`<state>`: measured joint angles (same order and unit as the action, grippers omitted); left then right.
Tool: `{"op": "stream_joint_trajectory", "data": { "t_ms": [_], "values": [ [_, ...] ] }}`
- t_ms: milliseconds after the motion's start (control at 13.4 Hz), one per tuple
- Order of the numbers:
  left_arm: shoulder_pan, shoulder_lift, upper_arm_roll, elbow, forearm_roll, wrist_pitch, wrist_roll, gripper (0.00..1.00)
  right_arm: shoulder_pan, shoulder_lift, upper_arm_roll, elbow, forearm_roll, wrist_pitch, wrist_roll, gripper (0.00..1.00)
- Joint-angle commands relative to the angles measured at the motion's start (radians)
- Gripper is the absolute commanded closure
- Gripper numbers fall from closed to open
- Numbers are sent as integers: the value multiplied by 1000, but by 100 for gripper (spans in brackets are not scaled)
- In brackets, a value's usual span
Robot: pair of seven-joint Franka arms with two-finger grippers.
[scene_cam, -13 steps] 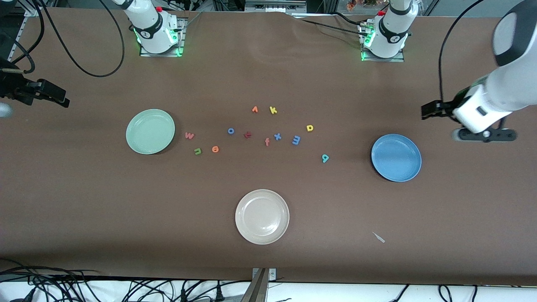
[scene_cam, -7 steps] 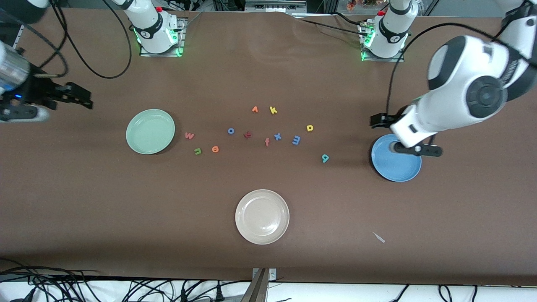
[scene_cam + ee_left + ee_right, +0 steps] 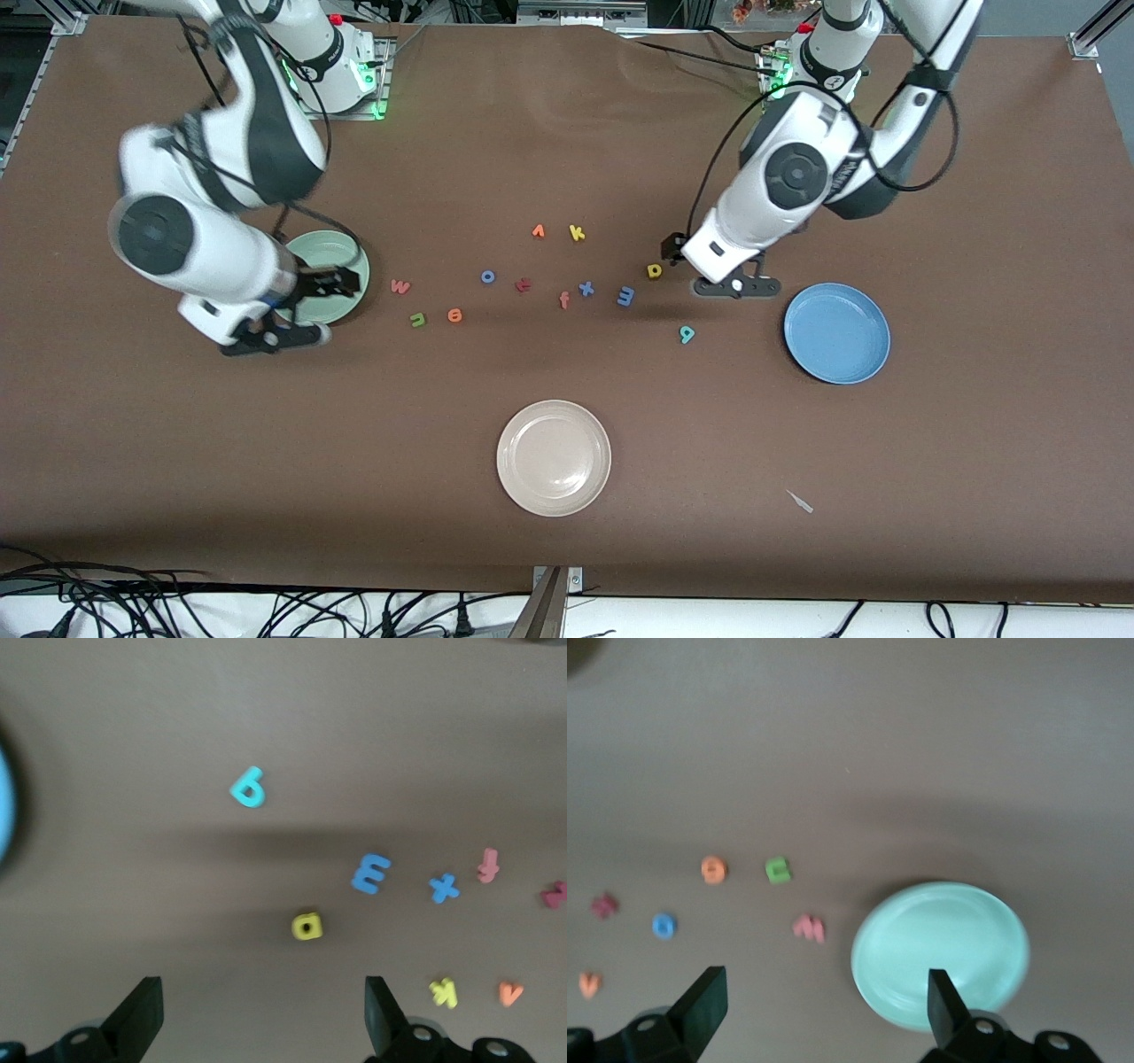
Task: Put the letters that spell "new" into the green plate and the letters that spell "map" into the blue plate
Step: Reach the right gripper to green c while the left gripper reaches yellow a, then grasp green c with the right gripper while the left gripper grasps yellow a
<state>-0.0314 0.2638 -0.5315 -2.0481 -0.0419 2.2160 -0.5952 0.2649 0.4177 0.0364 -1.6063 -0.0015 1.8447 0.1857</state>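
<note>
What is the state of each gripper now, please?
Left gripper: open, holding nothing, over the yellow letter.
Right gripper: open, holding nothing, over the green plate.

Foam letters (image 3: 370, 873) under wide-apart jaws

even overhead light, soft shadows, both wrist views slightly blurred.

Beige plate (image 3: 554, 458) nearest the camera, letters scattered
</note>
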Motion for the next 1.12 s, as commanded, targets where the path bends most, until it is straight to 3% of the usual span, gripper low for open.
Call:
{"op": "stream_joint_trajectory", "data": {
  "t_ms": [0,149,299,374,448,747,897,1046],
  "values": [
    [-30,-14,-25,-134,27,183,-109,0,34,58,-7,-39,-3,159,54,1],
    [-56,52,-25,-132,120,208,-246,0,39,61,-7,-154,-3,331,55,6],
    [-74,144,-25,-100,261,243,-401,0,45,56,-6,-288,-3,518,57,20],
    [-88,178,-25,-86,334,243,-478,0,46,56,-6,-329,-3,572,57,35],
    [-91,201,-25,-73,397,243,-556,0,54,56,-6,-366,-3,612,57,39],
    [-113,302,-22,-3,467,241,-630,0,94,61,-6,-414,-3,653,107,39],
    [-113,313,-19,-1,470,241,-618,11,106,64,-6,-417,-3,666,109,39],
    [-111,325,-18,-1,481,240,-612,16,108,66,-7,-429,-3,676,109,39]
  ]
}}
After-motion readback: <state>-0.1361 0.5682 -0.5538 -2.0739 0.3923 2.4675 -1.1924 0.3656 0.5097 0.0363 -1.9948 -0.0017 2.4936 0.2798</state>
